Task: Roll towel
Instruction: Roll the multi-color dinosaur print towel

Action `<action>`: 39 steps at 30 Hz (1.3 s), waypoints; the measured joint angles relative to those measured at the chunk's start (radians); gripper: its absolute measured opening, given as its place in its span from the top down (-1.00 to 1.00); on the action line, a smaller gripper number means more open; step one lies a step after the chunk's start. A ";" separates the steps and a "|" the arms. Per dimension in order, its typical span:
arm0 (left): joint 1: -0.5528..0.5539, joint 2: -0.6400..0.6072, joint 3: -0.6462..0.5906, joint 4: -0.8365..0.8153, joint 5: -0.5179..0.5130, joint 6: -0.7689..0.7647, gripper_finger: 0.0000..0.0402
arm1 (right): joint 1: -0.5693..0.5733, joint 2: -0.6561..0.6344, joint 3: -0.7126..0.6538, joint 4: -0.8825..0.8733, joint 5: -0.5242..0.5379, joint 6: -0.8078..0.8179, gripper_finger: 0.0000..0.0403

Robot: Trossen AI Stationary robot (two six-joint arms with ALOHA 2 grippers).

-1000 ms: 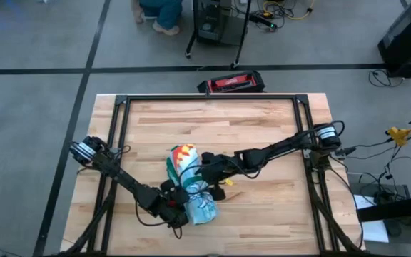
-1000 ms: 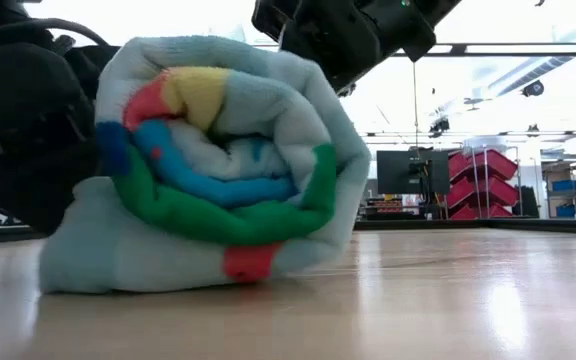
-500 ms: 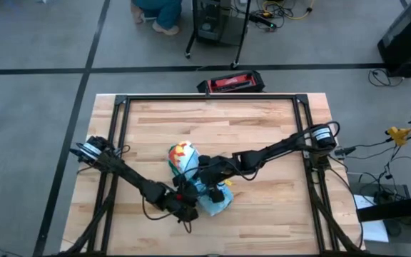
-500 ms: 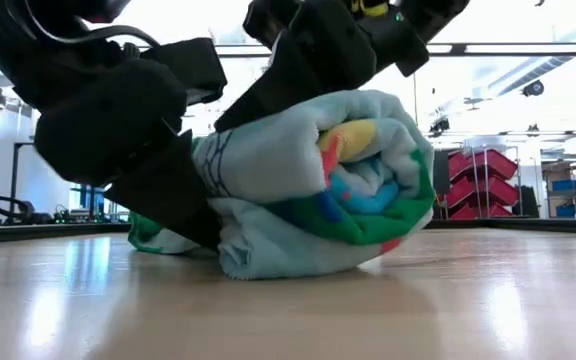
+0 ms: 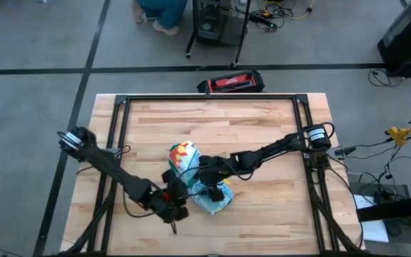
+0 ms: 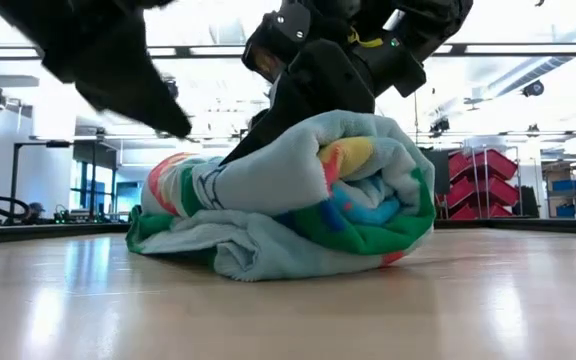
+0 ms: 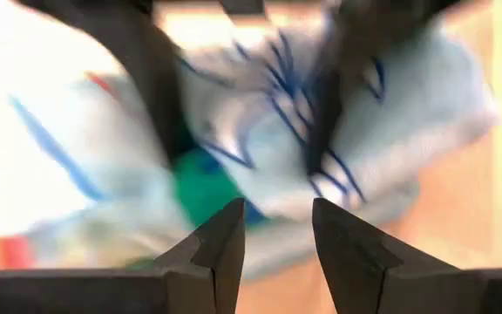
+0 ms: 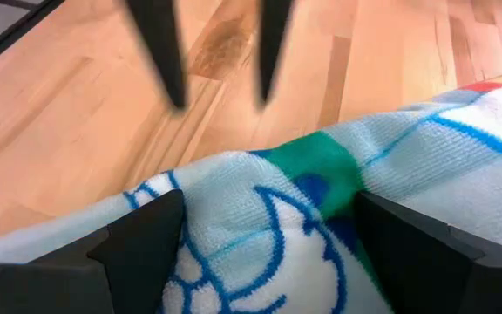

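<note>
The towel lies rolled up on the wooden table, pale blue with green and red showing at its coiled end. My right gripper sits over the roll's near half with its fingers wide open and the cloth between them. My left gripper hangs open above the table just left of the roll's near end, with nothing between its fingers. It shows as a dark tip in the low view. My right gripper straddles the roll near its near end, slanting down from the table's far right. The cloth fills the gap between the two fingers and meets their inner sides. The fingers lie across the roll, which rests on the table.
Black frame rails run along the table's left, right and far sides. A red and black case lies just past the far edge. A person's legs show on the floor beyond. Bare wood lies to the right of the roll.
My left gripper has risen from the towel's near end and tipped, now clear above the table. The roll's near end has swung toward the table's right edge while its far end stayed put. My right gripper has sunk a little onto the roll.
</note>
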 joint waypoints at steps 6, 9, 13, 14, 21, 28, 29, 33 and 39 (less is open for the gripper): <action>0.076 -0.023 -0.070 -0.004 -0.170 0.018 0.40 | 0.000 0.000 -0.001 0.004 0.001 -0.003 -0.60; 0.140 -0.023 -0.122 0.026 -0.223 0.023 0.41 | 0.007 0.001 -0.001 0.003 0.005 -0.024 -0.60; 0.211 -0.033 -0.194 0.089 -0.211 0.027 0.41 | 0.029 -0.002 -0.001 -0.003 0.021 -0.107 -0.60; 0.218 -0.033 -0.215 0.105 -0.201 0.023 0.41 | 0.038 -0.005 -0.001 -0.003 0.025 -0.134 -0.59; 0.220 -0.030 -0.352 0.225 -0.172 -0.018 0.41 | 0.087 -0.012 -0.002 -0.025 0.015 -0.182 -0.46; 0.213 -0.030 -0.446 0.409 -0.177 0.081 0.41 | 0.114 -0.024 -0.003 -0.074 -0.154 -0.128 -0.29; 0.213 -0.030 -0.451 0.426 -0.177 0.102 0.41 | 0.118 -0.024 -0.003 -0.074 -0.162 -0.128 -0.27; 0.215 -0.028 -0.456 0.477 -0.180 0.163 0.41 | 0.136 -0.025 -0.003 -0.076 -0.177 -0.132 -0.16; 0.216 -0.027 -0.458 0.515 -0.187 0.210 0.41 | 0.175 -0.101 -0.006 -0.166 -0.176 -0.151 0.07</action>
